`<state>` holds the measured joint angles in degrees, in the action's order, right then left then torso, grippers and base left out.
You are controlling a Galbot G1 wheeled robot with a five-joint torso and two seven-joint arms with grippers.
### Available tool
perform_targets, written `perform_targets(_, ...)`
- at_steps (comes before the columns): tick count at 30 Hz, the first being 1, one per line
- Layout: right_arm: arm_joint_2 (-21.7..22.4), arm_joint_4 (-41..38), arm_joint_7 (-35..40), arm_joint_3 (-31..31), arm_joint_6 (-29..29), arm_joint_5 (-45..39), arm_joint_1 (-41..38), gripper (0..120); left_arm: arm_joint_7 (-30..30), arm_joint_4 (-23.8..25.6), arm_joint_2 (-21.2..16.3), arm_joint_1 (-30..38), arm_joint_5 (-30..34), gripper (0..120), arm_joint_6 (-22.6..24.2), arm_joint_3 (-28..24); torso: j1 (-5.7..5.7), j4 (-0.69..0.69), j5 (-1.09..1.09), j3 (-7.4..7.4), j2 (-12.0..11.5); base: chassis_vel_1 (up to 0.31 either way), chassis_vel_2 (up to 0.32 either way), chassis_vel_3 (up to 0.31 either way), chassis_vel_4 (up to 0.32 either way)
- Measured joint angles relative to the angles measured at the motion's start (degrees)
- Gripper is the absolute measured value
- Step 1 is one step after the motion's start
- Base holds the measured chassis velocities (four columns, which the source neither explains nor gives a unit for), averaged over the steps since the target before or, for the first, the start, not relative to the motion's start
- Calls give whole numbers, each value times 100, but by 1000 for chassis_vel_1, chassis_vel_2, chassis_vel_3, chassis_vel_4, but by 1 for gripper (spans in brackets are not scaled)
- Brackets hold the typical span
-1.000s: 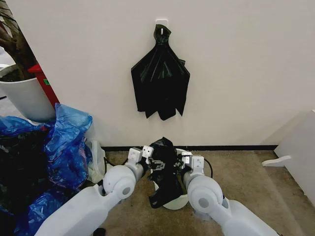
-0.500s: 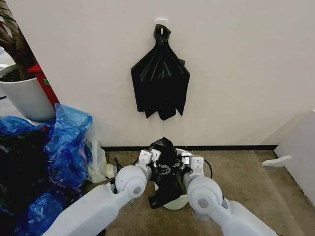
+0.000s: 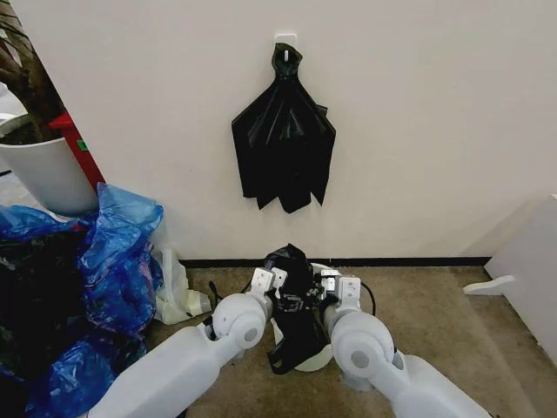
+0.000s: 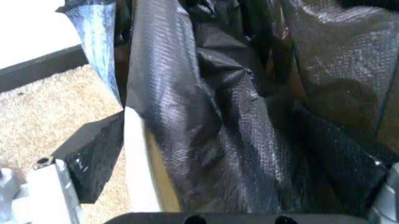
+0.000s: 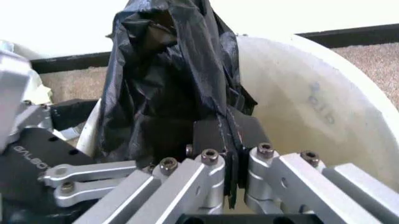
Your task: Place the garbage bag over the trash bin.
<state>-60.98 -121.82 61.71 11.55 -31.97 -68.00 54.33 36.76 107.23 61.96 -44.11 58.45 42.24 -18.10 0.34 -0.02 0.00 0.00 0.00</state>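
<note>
The garbage bag (image 3: pixel 296 326) is a crumpled glossy black sheet that hangs over the near rim of the trash bin (image 3: pixel 315 359), a cream-white bucket on the floor by the wall. My right gripper (image 3: pixel 320 292) is at the bag's right side. In the right wrist view it (image 5: pixel 227 144) is shut on a fold of the bag (image 5: pixel 168 84) above the bin's pale inside (image 5: pixel 311 107). My left gripper (image 3: pixel 277 292) is at the bag's left. Its fingers stand wide apart (image 4: pixel 240 158), one pad (image 4: pixel 93 154) outside the bin's rim (image 4: pixel 140 177), with the bag (image 4: pixel 249 116) between them.
A fan-shaped bunch of black bags (image 3: pixel 284 148) hangs from a wall hook above the bin. Blue plastic bags (image 3: pixel 113 261) pile up at the left, beside a large white plant pot (image 3: pixel 48 170). A white bag (image 3: pixel 178 296) lies by the left arm. White furniture (image 3: pixel 531 257) stands at the right.
My left arm has swung right, bringing its gripper up against the bag's left side. The bag's lower end hangs slightly lower. The right arm has stayed put.
</note>
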Motion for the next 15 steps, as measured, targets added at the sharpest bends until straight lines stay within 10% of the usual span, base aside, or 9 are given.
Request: perform_targets(15, 7, 13, 0, -46, 1, -2, 23, 0, 78, -271, 43, -51, -2, 97, -7, 49, 0, 0, 0, 0, 0, 0, 0, 0, 0)
